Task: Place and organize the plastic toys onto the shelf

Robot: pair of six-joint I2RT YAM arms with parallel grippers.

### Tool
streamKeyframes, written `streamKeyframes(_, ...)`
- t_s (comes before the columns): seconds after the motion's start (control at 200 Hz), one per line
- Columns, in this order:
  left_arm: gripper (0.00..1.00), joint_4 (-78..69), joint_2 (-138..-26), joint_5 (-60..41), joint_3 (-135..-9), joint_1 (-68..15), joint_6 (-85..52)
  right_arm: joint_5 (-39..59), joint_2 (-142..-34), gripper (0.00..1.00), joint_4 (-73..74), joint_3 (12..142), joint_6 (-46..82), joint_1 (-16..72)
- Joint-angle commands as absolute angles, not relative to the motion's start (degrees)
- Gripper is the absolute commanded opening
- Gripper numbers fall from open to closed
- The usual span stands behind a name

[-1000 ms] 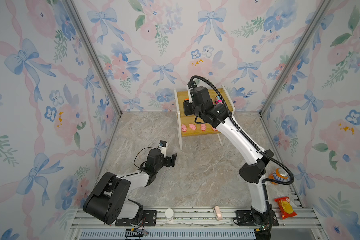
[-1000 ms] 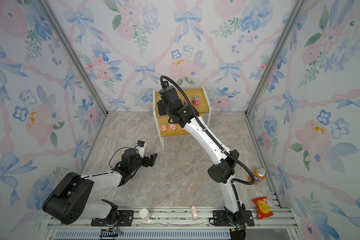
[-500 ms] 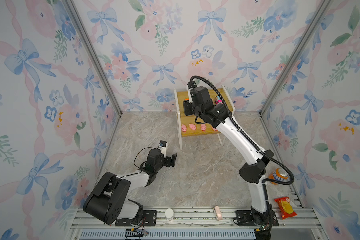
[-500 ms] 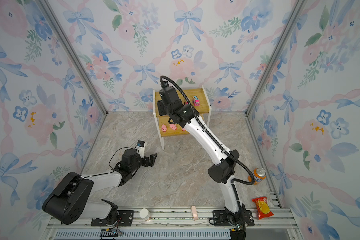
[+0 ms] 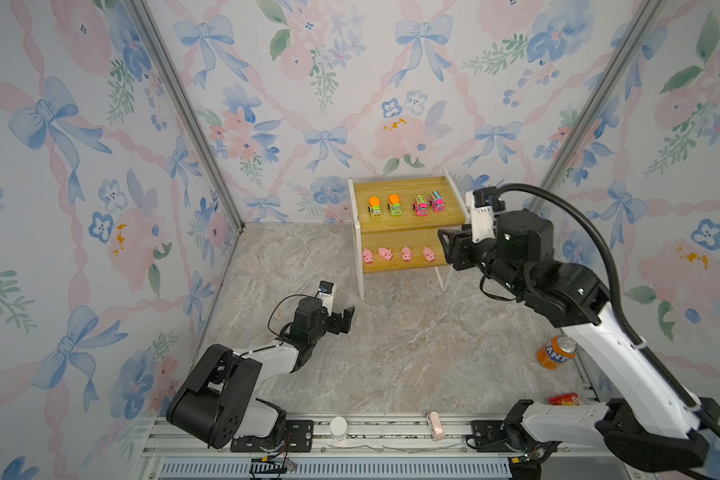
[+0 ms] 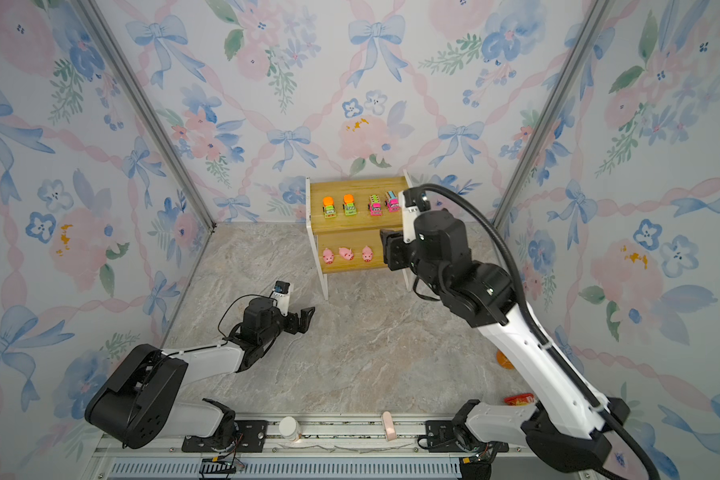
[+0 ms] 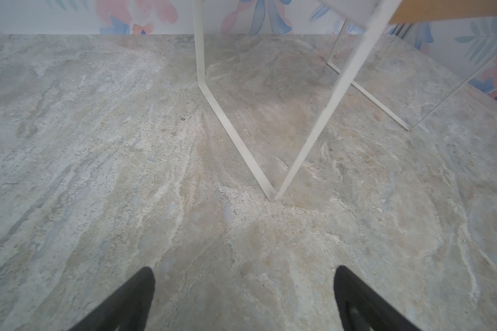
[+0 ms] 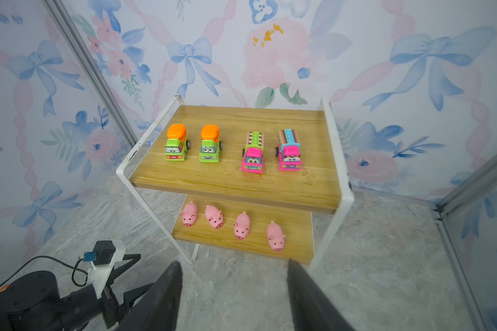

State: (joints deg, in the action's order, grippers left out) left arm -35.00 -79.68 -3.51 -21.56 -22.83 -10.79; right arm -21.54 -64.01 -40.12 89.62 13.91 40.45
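Closest to you, the left gripper (image 5: pixel 346 318) sits low over the floor (image 5: pixel 391 345), jaws spread wide and empty. Off to the right stands a soda can (image 5: pixel 556 351) (orange, not a toy). Farther back, the right gripper (image 8: pixel 235 262) hovers near the right side of the shelf (image 8: pixel 345 197), jaws parted, nothing between them. On that shelf, four pigs (image 8: pixel 242 226) line the lower board (image 8: pixel 294 229); two green trucks (image 8: pixel 209 149) and two pink buses (image 8: pixel 253 154) line the upper board (image 8: pixel 233 183).
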Motion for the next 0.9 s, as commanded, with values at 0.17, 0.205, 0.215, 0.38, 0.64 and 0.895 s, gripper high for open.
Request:
streamKeyframes(0.17, 0.98, -34.5, -81.5, -5.4, -23.3, -22.7, -12.2, -28.5, -42.2, 0.62, -48.7, 58.3, 22.0, 29.1)
streamKeyframes(0.205, 0.98, -34.5, -81.5, -5.5, -23.4, -22.7, -12.1, -28.0, -40.5, 0.63, -47.6, 55.2, 20.8, 27.3)
streamKeyframes(0.215, 0.98, -34.5, -81.5, -5.5, -23.5, -22.7, -12.1, -27.8, -40.0, 0.63, -47.0, 54.2, 20.3, 26.8)
streamKeyframes(0.38, 0.98, -34.4, -80.4, -5.5, -23.6, -22.7, -12.2, -23.2, -34.7, 0.65, -32.7, 41.6, 11.2, 20.3)
streamKeyframes(0.64, 0.98, -32.9, -74.3, -1.6, -24.4, -21.7, -8.3, -15.6, -40.2, 0.67, -6.7, 28.6, 0.6, 12.4)
streamKeyframes(0.895, 0.98, -32.3, -70.0, 2.4, -24.7, -14.3, -5.7, -10.5, -59.5, 0.69, 29.1, 18.2, -0.2, 6.8)
